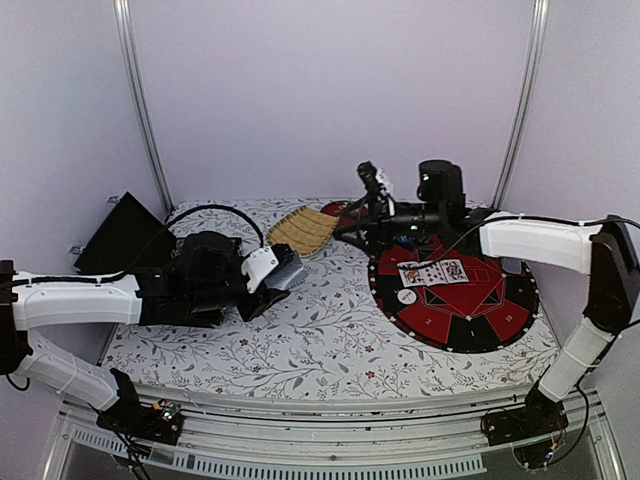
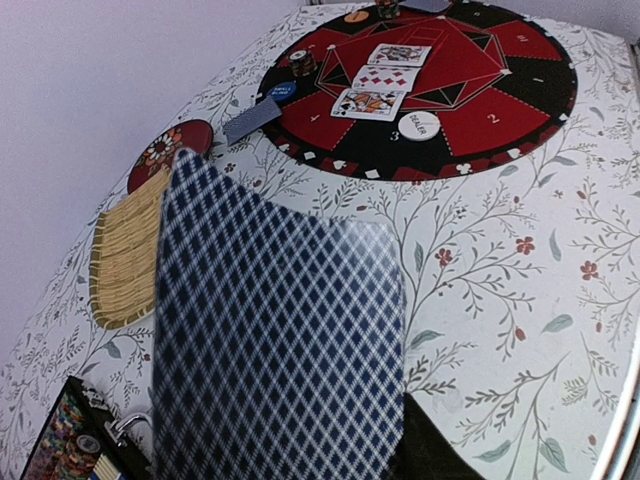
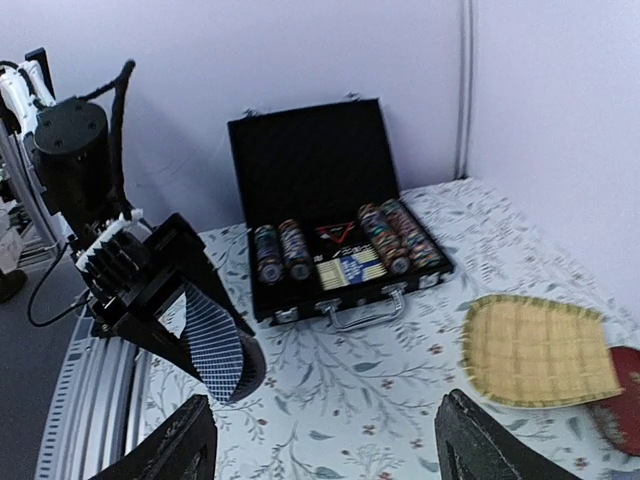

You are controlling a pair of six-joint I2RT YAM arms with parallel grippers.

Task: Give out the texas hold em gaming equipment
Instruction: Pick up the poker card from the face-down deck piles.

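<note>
A surface [image 1: 300, 340] under a white cloth printed with leafy sprigs fills the space, with plain pale walls behind it.

The card deck [image 1: 287, 267], blue-diamond backed, is held off the cloth at the left middle of the surface, clamped in the left gripper [image 1: 268, 283], whose jaws are closed narrowly on it. In the left wrist view the patterned back fills the foreground, tilted.

On the right lies a round red-and-black mat [image 1: 500, 310]. Three face-up cards [image 2: 385, 78] lie side by side near its centre. A white button [image 2: 418, 125] marked as the dealer's sits just beside them on a black segment. At the mat's edge nearest the trays lie a blue chip [image 2: 281, 92] and a short chip stack [image 2: 303, 62]. A single face-down card [image 2: 252, 120] lies across that same rim, partly on the cloth.

Beyond the mat, toward the back, a woven bamboo tray [image 1: 303, 230] lies flat. A red dish [image 2: 170, 150] lies just beside it.

The right gripper [image 3: 330, 450] hangs over the tray area and looks back across the surface. Its fingers [image 3: 180, 445] are spread wide with nothing between them.

At the far left an open black case [image 3: 310, 150] stands with its lid up. It holds rows of poker chips [image 3: 385, 235] in mixed colours, standing on edge.
</note>
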